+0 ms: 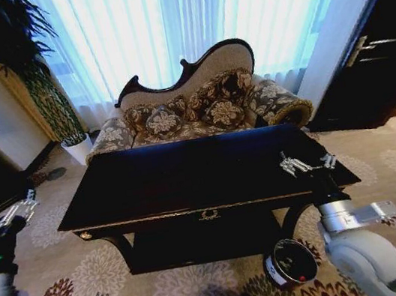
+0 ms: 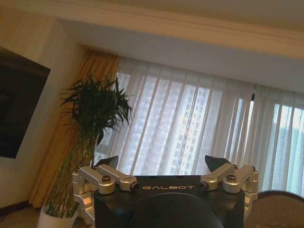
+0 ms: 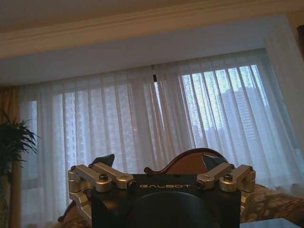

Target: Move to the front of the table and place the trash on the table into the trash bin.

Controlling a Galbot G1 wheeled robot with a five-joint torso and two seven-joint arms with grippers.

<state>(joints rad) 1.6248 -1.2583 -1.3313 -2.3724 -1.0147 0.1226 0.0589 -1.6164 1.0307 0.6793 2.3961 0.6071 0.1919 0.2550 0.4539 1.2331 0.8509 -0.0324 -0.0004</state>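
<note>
The tabletop (image 1: 186,169) is glossy near-black, with thin gold trim along its front edge and a gold emblem at the middle. The bin (image 1: 289,262) is dark brown-black, its rim shiny, with a white label and a red dot. The sofa (image 1: 199,110) wears a brown-and-cream floral print (dark frame). The carpet (image 1: 114,283) is beige with maroon and grey flower bursts. The curtains (image 1: 190,12) glow pale blue-white. The plant (image 1: 1,36) is dark green.

Patterned sofa (image 1: 199,106) before bright sheer curtains (image 1: 190,12); floral carpet (image 1: 92,287); potted plant (image 1: 34,76).
</note>
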